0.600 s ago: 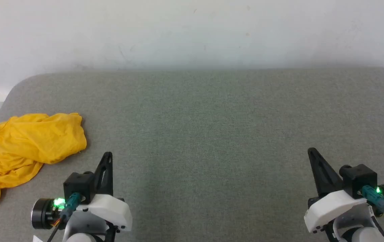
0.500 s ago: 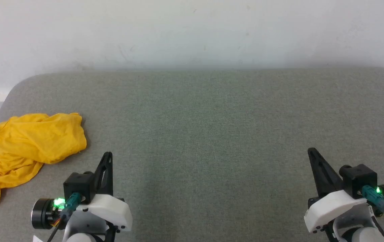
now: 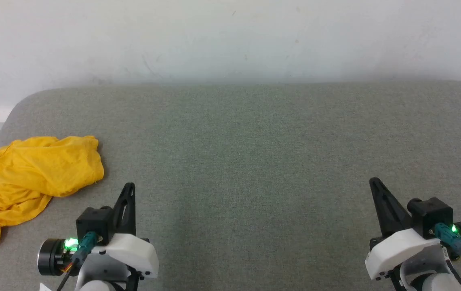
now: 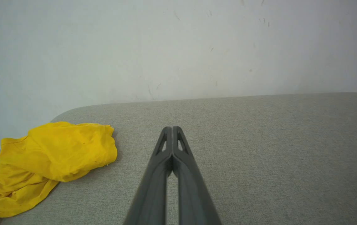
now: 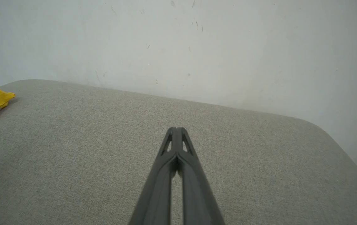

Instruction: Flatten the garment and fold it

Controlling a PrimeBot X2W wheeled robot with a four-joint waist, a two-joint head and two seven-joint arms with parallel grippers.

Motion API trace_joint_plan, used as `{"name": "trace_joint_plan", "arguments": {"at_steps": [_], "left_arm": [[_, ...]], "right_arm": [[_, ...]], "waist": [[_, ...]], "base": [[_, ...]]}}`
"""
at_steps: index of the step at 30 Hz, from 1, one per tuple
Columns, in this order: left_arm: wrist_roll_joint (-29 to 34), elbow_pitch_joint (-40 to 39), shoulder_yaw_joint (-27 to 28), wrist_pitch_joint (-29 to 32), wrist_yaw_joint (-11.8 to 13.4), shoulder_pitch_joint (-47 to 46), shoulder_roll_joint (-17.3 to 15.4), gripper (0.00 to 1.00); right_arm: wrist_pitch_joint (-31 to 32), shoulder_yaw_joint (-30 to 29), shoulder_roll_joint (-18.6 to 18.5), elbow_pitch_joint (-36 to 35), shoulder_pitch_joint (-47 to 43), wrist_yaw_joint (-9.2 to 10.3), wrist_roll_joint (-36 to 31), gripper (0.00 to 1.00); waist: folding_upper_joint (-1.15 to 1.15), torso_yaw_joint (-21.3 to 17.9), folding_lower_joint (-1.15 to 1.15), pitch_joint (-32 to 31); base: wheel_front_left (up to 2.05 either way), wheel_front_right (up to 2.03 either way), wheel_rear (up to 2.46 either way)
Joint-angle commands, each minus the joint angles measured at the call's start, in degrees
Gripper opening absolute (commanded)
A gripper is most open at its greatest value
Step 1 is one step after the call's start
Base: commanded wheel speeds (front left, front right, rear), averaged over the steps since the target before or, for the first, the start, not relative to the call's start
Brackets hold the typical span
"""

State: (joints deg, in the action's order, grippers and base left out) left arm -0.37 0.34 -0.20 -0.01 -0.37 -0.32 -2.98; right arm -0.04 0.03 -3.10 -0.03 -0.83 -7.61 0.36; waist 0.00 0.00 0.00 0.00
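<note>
Nearest to me, the left gripper point(image 3: 129, 186) is hanging over the near left of the grey padded table point(image 3: 254, 153). Its two dark fingers are pressing together tip to tip with nothing between them, and the left wrist view is confirming this. The right gripper point(image 3: 373, 180) is hanging over the near right, its fingers likewise meeting at the tips and gripping nothing. Both are pointing away from me toward the table's far edge. The garment point(image 3: 38, 171) is lying crumpled in a heap at the table's left edge, just beyond and to the left of the left gripper, apart from it and well apart from the right one. Its lower part is trailing toward the near left corner. Plain yellow cloth is facing up, and I cannot tell where the front lies. Behind the table, a pale wall point(image 3: 230, 36) is closing the scene.
</note>
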Motion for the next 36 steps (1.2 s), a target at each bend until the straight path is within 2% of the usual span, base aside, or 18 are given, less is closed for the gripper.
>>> {"name": "trace_joint_plan", "arguments": {"at_steps": [1,3,4,19,36], "left_arm": [[0.37,-0.34,0.2,0.01,0.37,0.32,0.11,0.0],[0.37,-0.34,0.2,0.01,0.37,0.32,0.11,0.0],[0.0,0.0,0.0,0.0,0.0,0.0,0.0,1.0],[-0.85,1.66,-1.66,-1.38,1.3,-0.99,-0.01,1.0],[-1.91,3.18,-3.05,-3.42,3.35,-1.78,-0.22,1.0]], "right_arm": [[0.04,-0.03,0.23,0.03,0.83,0.12,-0.36,0.0],[0.04,-0.03,0.23,0.03,0.83,0.12,-0.36,0.0],[0.0,0.0,0.0,0.0,0.0,0.0,0.0,1.0],[-1.05,-0.88,-0.04,0.36,-0.2,0.01,0.61,1.0],[-2.59,-1.8,0.0,0.81,-0.27,0.03,1.25,1.0]], "waist": [[0.0,0.0,0.0,0.0],[0.0,0.0,0.0,0.0],[0.0,0.0,0.0,0.0],[0.0,0.86,0.0,0.05],[0.0,6.08,0.0,0.12]], "base": [[0.0,0.0,0.0],[0.0,0.0,0.0],[0.0,0.0,0.0],[0.0,0.0,0.0],[0.0,0.0,0.0]]}}
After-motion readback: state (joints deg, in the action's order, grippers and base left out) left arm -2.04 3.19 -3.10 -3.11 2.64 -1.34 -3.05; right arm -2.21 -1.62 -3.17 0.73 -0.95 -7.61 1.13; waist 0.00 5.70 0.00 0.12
